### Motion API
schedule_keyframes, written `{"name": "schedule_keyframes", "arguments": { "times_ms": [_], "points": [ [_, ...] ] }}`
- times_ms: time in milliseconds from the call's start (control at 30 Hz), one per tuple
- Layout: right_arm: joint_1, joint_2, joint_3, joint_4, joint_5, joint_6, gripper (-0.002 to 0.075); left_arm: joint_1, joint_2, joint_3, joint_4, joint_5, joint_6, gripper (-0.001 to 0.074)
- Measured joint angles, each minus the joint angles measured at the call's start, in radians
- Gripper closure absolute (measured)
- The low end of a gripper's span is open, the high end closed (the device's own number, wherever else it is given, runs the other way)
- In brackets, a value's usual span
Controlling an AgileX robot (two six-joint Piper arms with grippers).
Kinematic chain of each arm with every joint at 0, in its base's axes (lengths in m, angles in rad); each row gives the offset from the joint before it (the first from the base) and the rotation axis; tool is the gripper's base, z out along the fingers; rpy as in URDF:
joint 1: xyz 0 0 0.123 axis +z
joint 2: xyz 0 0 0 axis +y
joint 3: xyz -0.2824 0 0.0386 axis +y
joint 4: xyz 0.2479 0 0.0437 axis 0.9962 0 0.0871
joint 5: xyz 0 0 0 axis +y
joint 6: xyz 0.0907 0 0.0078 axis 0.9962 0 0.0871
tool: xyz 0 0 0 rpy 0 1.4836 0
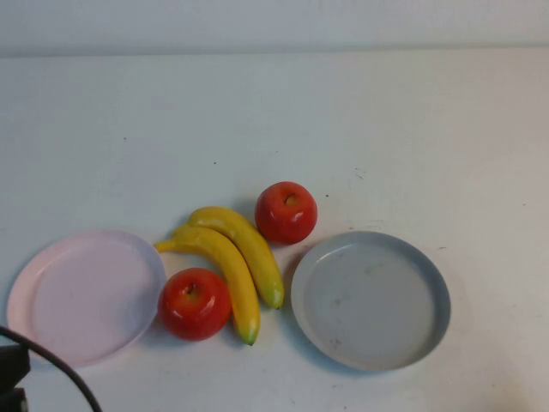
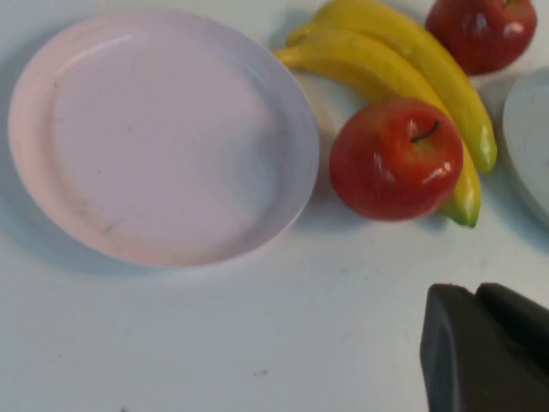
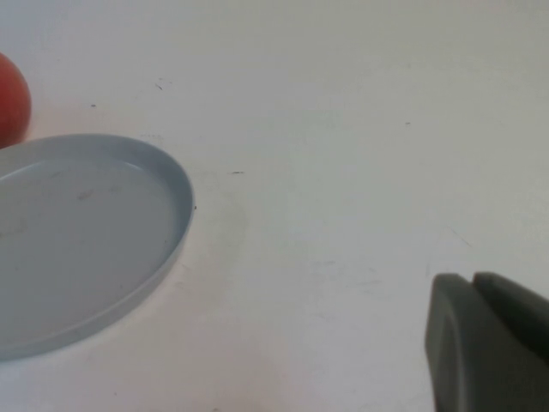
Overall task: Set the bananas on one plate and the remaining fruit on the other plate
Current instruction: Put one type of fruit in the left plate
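Note:
Two joined yellow bananas (image 1: 232, 262) lie on the white table between the pale pink plate (image 1: 51, 330) on the left and the grey-blue plate (image 1: 429, 283) on the right. One red apple (image 1: 195, 303) rests against the bananas beside the pink plate. The second red apple (image 1: 286, 212) sits behind them. Both plates hold nothing. My left gripper (image 2: 476, 296) is shut and empty, hovering near the table's front, short of the pink plate (image 2: 283, 206) and the near apple (image 2: 396, 159). My right gripper (image 3: 472, 279) is shut and empty, to the right of the grey-blue plate (image 3: 171, 249).
A dark part of my left arm and its cable (image 1: 34, 365) show at the near left corner of the high view. The bare white tabletop (image 1: 274, 120) stretches behind the fruit to the back wall.

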Motion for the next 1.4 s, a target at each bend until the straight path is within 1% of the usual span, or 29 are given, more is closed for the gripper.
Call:
{"name": "schedule_keyframes", "arguments": {
  "times_ms": [67, 167, 300, 367, 467, 600, 700, 800, 900, 967, 1033, 1100, 1133, 1167, 1200, 1233, 1300, 1333, 1367, 1400],
  "points": [
    [0.0, 0.0, 0.0, 0.0, 0.0, 0.0, 0.0743, 0.0, 0.082, -0.065, 0.0, 0.078, 0.084, 0.0735],
    [0.0, 0.0, 0.0, 0.0, 0.0, 0.0, 0.0743, 0.0, 0.186, -0.129, 0.004, 0.139, 0.162, 0.0736],
    [0.0, 0.0, 0.0, 0.0, 0.0, 0.0, 0.0743, 0.0, 0.338, -0.188, 0.007, 0.167, 0.235, 0.0736],
    [0.0, 0.0, 0.0, 0.0, 0.0, 0.0, 0.0743, -0.017, 0.413, -0.217, 0.012, 0.165, 0.256, 0.0736],
    [0.0, 0.0, 0.0, 0.0, 0.0, 0.0, 0.0743, -0.083, 0.527, -0.26, 0.041, 0.14, 0.266, 0.0736],
    [0.0, 0.0, 0.0, 0.0, 0.0, 0.0, 0.0743, -0.228, 0.661, -0.349, 0.111, 0.139, 0.232, 0.0736],
    [0.0, 0.0, 0.0, 0.0, 0.0, 0.0, 0.0743, -0.344, 0.768, -0.438, 0.192, 0.181, 0.193, 0.0736],
    [0.0, 0.0, 0.0, 0.0, 0.0, 0.0, 0.0743, -0.436, 0.874, -0.515, 0.259, 0.214, 0.173, 0.0736],
    [0.0, 0.0, 0.0, 0.0, 0.0, 0.0, 0.0743, -0.493, 0.951, -0.583, 0.292, 0.226, 0.173, 0.0736],
    [0.0, 0.0, 0.0, 0.0, 0.0, 0.0, 0.0743, -0.508, 0.987, -0.62, 0.301, 0.229, 0.177, 0.0735],
    [0.0, 0.0, 0.0, 0.0, 0.0, 0.0, 0.0743, -0.511, 1.018, -0.652, 0.306, 0.234, 0.181, 0.0717],
    [0.0, 0.0, 0.0, 0.0, 0.0, 0.0, 0.0743, -0.511, 1.043, -0.673, 0.308, 0.248, 0.181, 0.0659],
    [0.0, 0.0, 0.0, 0.0, 0.0, 0.0, 0.0743, -0.511, 1.055, -0.681, 0.31, 0.256, 0.182, 0.0601],
    [0.0, 0.0, 0.0, 0.0, 0.0, 0.0, 0.0743, -0.511, 1.062, -0.683, 0.31, 0.258, 0.183, 0.0566],
    [0.0, 0.0, 0.0, 0.0, 0.0, 0.0, 0.0743, -0.511, 1.076, -0.687, 0.311, 0.259, 0.183, 0.0482],
    [0.0, 0.0, 0.0, 0.0, 0.0, 0.0, 0.0743, -0.511, 1.088, -0.687, 0.311, 0.259, 0.183, 0.0419],
    [0.0, 0.0, 0.0, 0.0, 0.0, 0.0, 0.0743, -0.511, 1.109, -0.687, 0.314, 0.255, 0.189, 0.025],
    [0.0, 0.0, 0.0, 0.0, 0.0, 0.0, 0.0743, -0.511, 1.12, -0.687, 0.317, 0.248, 0.2, 0.0178],
    [0.0, 0.0, 0.0, 0.0, 0.0, 0.0, 0.0743, -0.511, 1.127, -0.687, 0.319, 0.239, 0.219, 0.013],
    [0.0, 0.0, 0.0, 0.0, 0.0, 0.0, 0.0743, -0.511, 1.134, -0.687, 0.319, 0.224, 0.24, 0.0104]
  ]
}}
